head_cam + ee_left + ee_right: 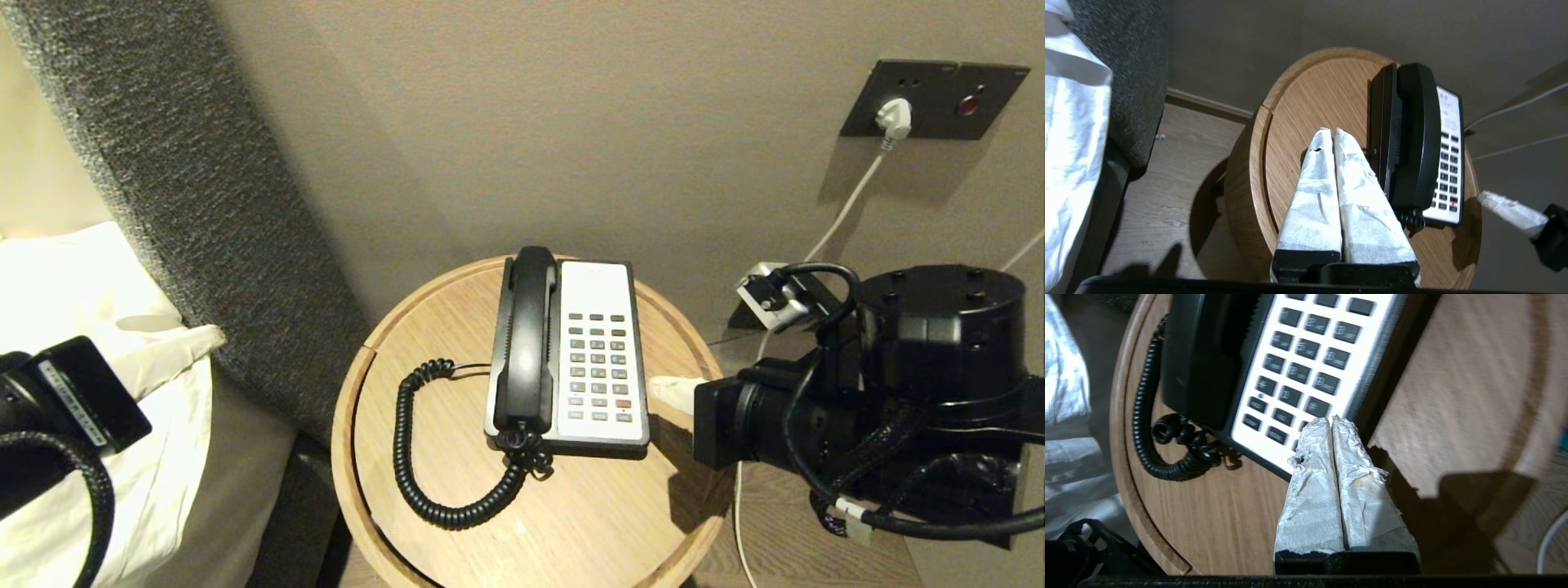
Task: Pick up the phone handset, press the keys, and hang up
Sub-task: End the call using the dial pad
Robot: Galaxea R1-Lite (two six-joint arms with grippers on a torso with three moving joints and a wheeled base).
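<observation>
1. The phone handset (525, 339) lies in its cradle on the phone base (608, 437), on the round wooden counter (571, 523).
2. The right gripper (1332, 421), fingers pressed together and empty, sits at the lower right edge of the keys (598, 365).
3. The left gripper (1330, 132) is closed, empty, apart from the handset.

Warm dim indoor light, head view sharp; right arm (882, 408) throws hard shadow on round table (571, 523); right wrist view motion-blurred, keys (1302, 367) smeared; white bedding (1069, 134) blown out, left wrist view
</observation>
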